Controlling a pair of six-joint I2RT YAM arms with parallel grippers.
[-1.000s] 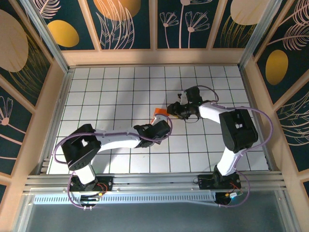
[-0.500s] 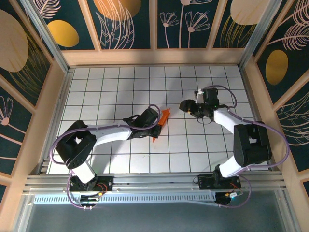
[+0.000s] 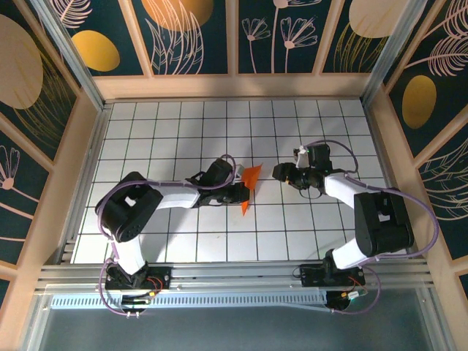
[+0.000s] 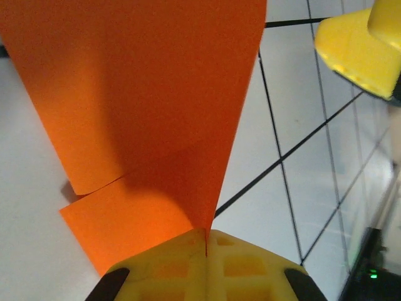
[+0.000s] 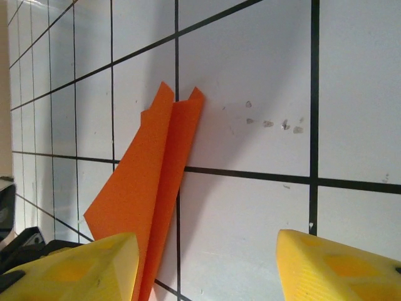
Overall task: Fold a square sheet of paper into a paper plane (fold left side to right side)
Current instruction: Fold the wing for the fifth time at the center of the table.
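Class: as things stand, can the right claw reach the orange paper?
Probably yes: the right claw stands open, facing the orange paper across bare tiles, though the left claw grips it.

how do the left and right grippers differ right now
The left gripper has jaws shut on the orange paper; the right gripper has jaws open, holding nothing. The left gripper touches the paper; the right gripper sits apart, to its right. Both have yellow fingers.

White gridded table (image 3: pixel 175 131); orange paper plane (image 3: pixel 251 178) near centre, lower flap on surface.
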